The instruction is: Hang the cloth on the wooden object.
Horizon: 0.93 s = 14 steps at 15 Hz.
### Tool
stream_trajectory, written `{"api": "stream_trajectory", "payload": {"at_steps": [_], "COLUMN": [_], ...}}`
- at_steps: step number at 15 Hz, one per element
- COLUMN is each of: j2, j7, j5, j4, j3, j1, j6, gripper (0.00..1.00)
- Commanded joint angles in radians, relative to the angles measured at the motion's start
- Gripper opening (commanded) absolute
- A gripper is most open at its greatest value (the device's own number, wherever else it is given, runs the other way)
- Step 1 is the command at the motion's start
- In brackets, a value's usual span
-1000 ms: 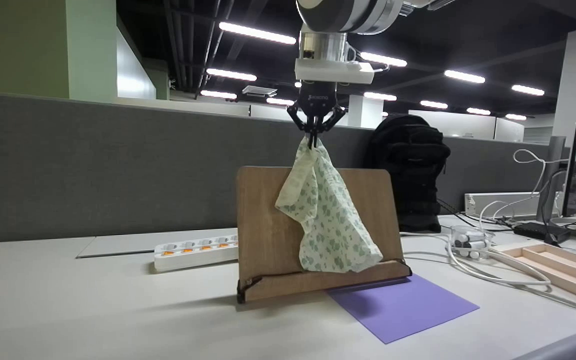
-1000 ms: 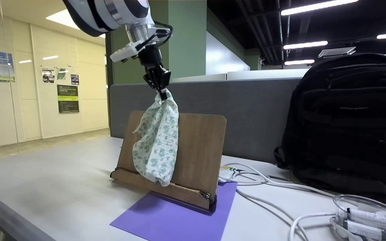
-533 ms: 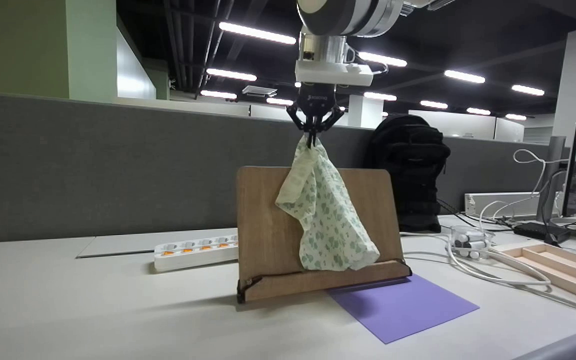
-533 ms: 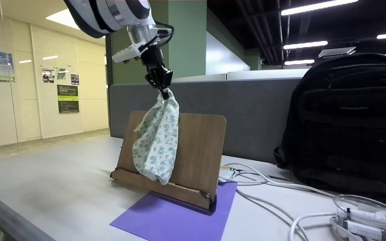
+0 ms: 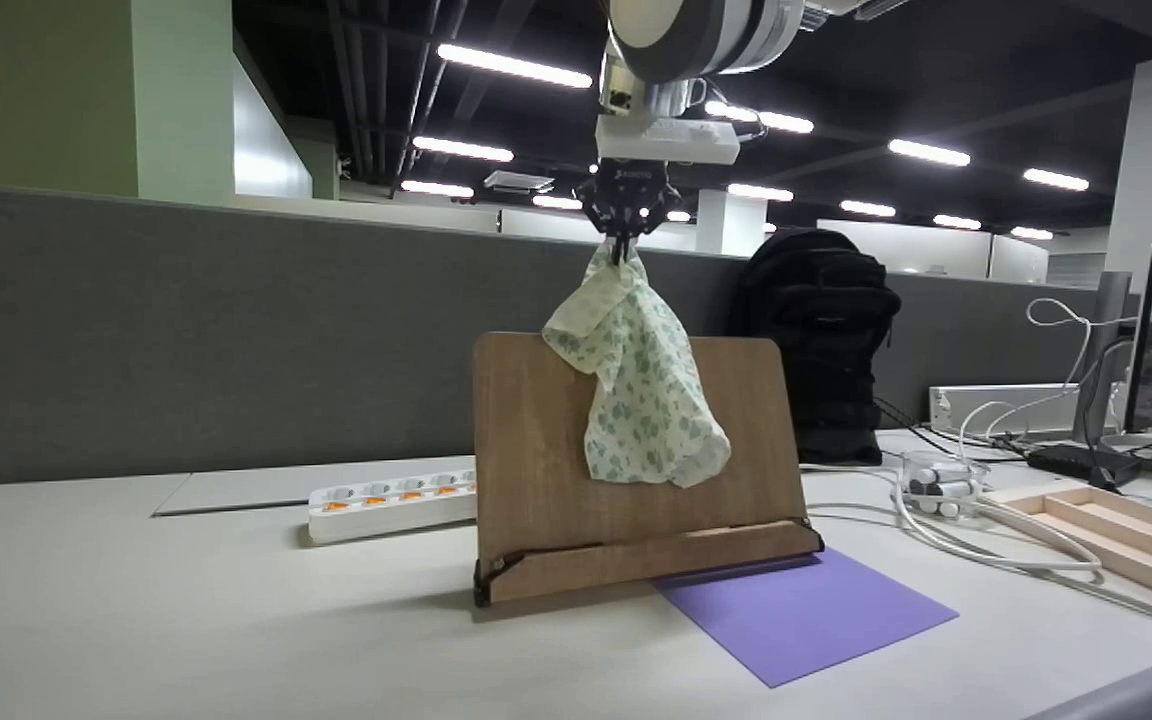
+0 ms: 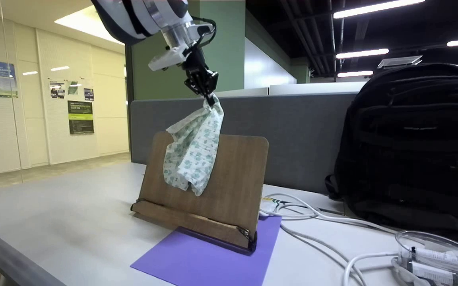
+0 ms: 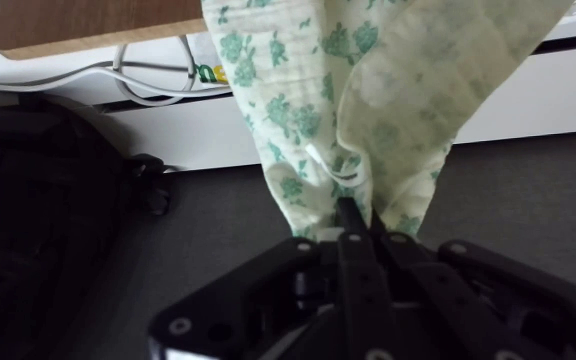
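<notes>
The pale cloth with green print (image 5: 644,400) hangs from my gripper (image 5: 621,254), also seen in an exterior view (image 6: 210,101). The gripper is shut on the cloth's top end, above the upper edge of the wooden board stand (image 5: 526,450). The cloth (image 6: 193,159) drapes down in front of the board (image 6: 237,178), its lower end around mid-board, above the ledge. In the wrist view the fingers (image 7: 360,210) pinch the bunched cloth (image 7: 288,85), and a corner of the board (image 7: 98,22) shows at the upper left. The board stands upright, tilted slightly back.
A purple sheet (image 5: 806,615) lies partly under the stand. A power strip (image 5: 386,505) is behind it. A black backpack (image 5: 821,345) and a grey partition (image 5: 236,350) stand at the back. Cables (image 6: 316,216), a glass dish (image 6: 437,258) and wooden slats (image 5: 1116,540) lie to the side.
My gripper has risen and moved toward the partition with the cloth. The cloth's lower end has lifted from near the ledge to about mid-board. The stand has not moved.
</notes>
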Motion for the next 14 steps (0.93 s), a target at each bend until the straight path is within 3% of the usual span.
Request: {"api": "stream_trajectory", "payload": {"at_steps": [1,2,3,5,14], "j2": [0.046,0.055,0.062,0.077,0.09], "j7": [0.102,0.115,0.133,0.158,0.243], "j5": [-0.096,-0.109,-0.123,-0.13,-0.168], "j4": [0.046,0.047,0.049,0.052,0.065], "j3": [-0.022,-0.026,-0.031,-0.039,-0.048], "j1": [-0.008,-0.008,-0.007,-0.004,0.004], "j6": [0.016,0.011,0.001,-0.018,-0.031], "gripper": [0.0,0.0,0.26,0.32,0.94]}}
